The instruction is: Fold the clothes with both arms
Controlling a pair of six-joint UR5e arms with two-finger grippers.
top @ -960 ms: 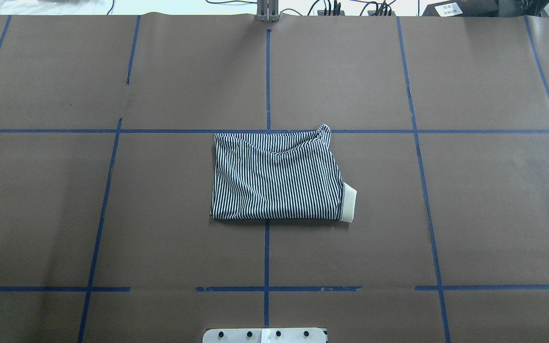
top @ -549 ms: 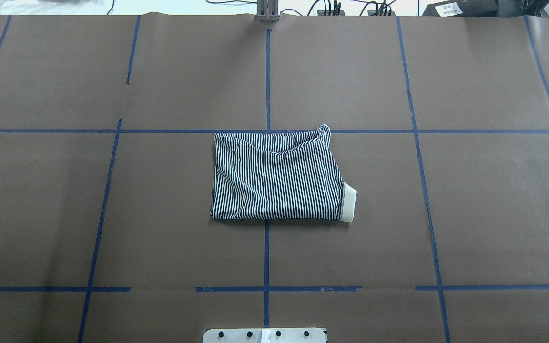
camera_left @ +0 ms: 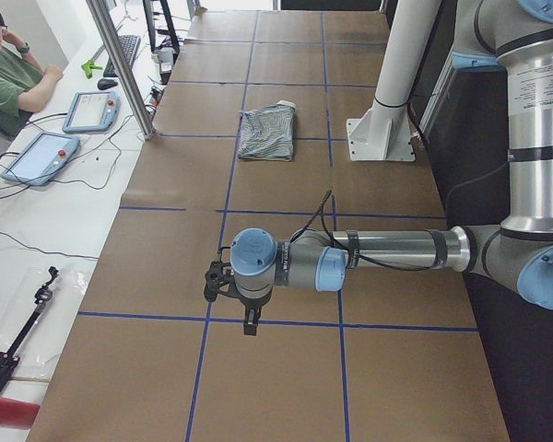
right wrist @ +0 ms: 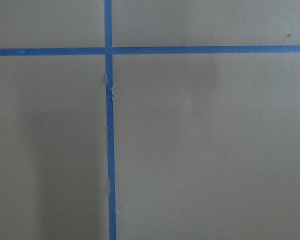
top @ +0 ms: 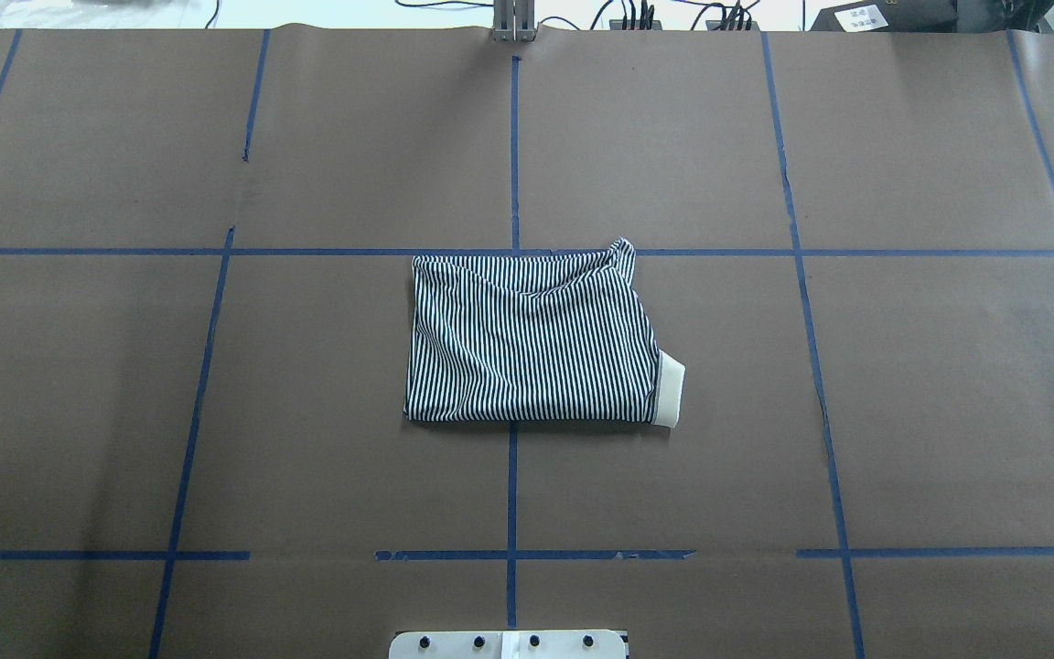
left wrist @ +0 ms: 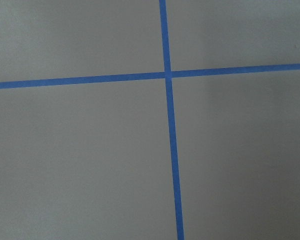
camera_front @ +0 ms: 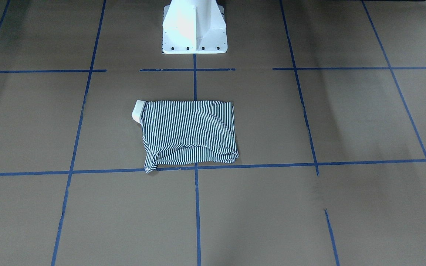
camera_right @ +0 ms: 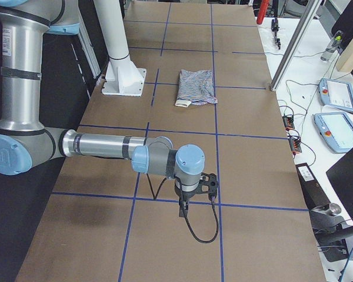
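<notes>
Both arms sit far out from the work, don't they? Where is each one?

Yes. From the side views, the left arm (camera_left: 387,250) hangs well above one end of the table (top: 948,412) and the right arm (camera_right: 100,145) does likewise at the other end. Each wrist camera shows only bare brown surface and crossing tape lines (top: 512,485).

And the left tool (camera_left: 217,282) and right tool (camera_right: 209,185): fingers apart or together?

I cannot tell. They show only in the side views, small and dark. Neither has any cloth near it.

Where is the striped shirt (top: 532,340)?

At the table's middle, in front of the white pedestal (camera_front: 194,29), straddling the centre tape line, its far edge touching the cross line. It lies as a compact rectangle, several layers thick. The cream collar (top: 671,390) pokes out at its near corner on the robot's right.

So which step is this?

I judge the folding is done or nearly so, with the arms parked well apart from the garment.

Anything left to do?

Possibly a tidy. The far corner on the robot's right bunches up across the tape line and the far edge looks rumpled. Fixing that calls for both arms to come in toward the centre, pinch that edge at two points and lay it flat without dragging the layers beneath.
</notes>
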